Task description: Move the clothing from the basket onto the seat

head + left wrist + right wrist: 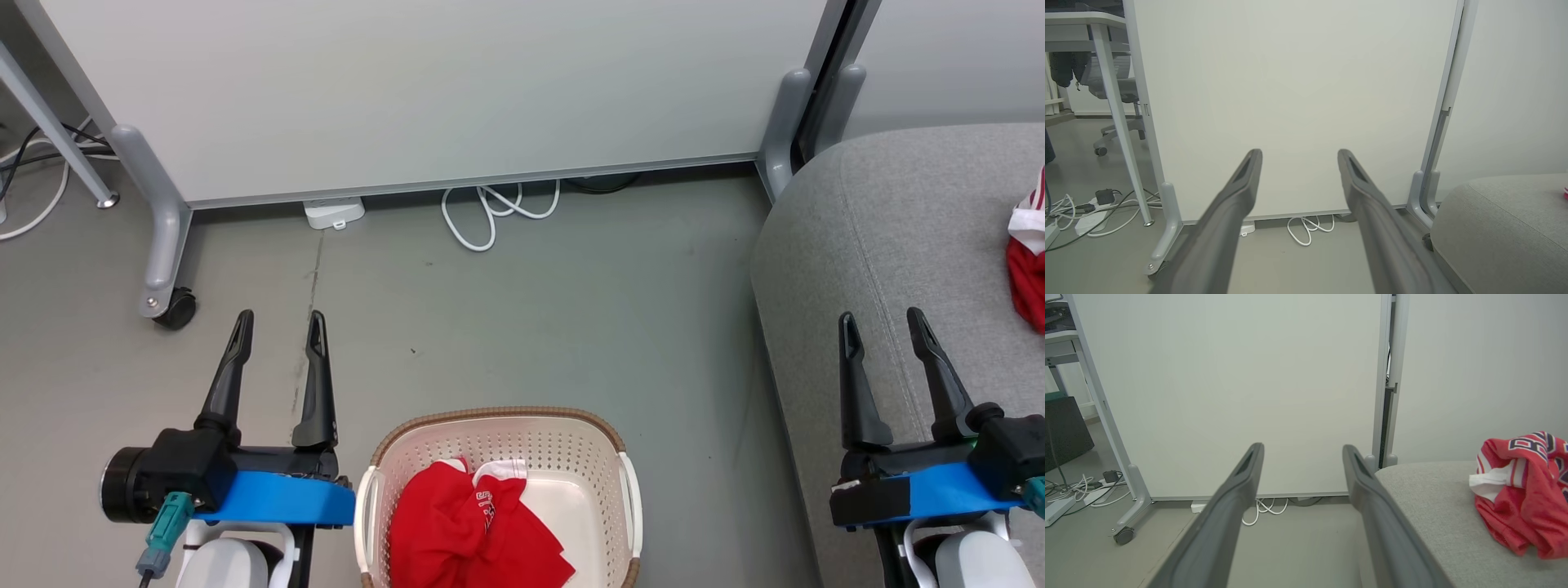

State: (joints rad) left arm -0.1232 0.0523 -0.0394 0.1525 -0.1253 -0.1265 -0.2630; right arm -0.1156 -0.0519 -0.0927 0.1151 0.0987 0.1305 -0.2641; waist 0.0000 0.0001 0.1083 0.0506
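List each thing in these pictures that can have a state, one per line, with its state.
left pincer: open, empty.
right pincer: open, empty.
basket: upright on the floor, one garment inside.
red garment: crumpled in the basket.
seat: one garment lying on it.
jersey: bunched on the seat.
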